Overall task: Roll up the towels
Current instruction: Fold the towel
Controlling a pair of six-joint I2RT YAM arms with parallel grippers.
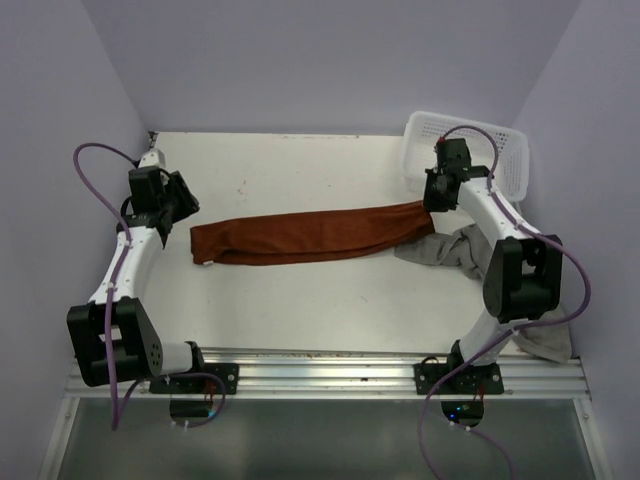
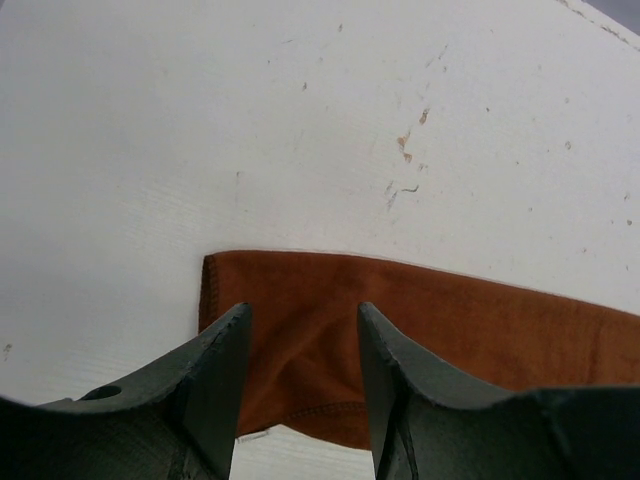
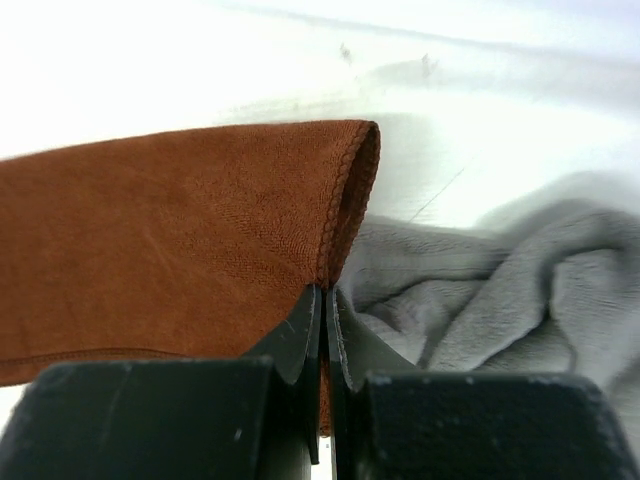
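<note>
Top external view, towel laid out for rolling. The rust-brown towel [image 1: 300,238] lies as a long, narrow folded band across the centre of the table [image 1: 300,165], running from the left of the frame to right of centre. My right gripper [image 1: 432,198], at the right of the frame, is clamped on the band's right end. The right wrist view shows the hemmed edge pinched between my closed fingers and lifted a little off the surface. My left gripper [image 1: 178,200], at the left of the frame, hovers just beside the band's left end with its jaws apart and nothing between them. In the left wrist view the hemmed end lies flat below the fingers. The grey towel [image 1: 452,250] lies crumpled at the right, touching the brown band's right end, and the white mesh basket [image 1: 495,150] stands in the upper right corner. I judge the step in hand to be starting the roll of the brown towel. To do it well, I should hold the band taut and straight with the right grip and lower the left fingers squarely over the hem. They should take both layers and turn the end over evenly so the roll does not cone.
</note>
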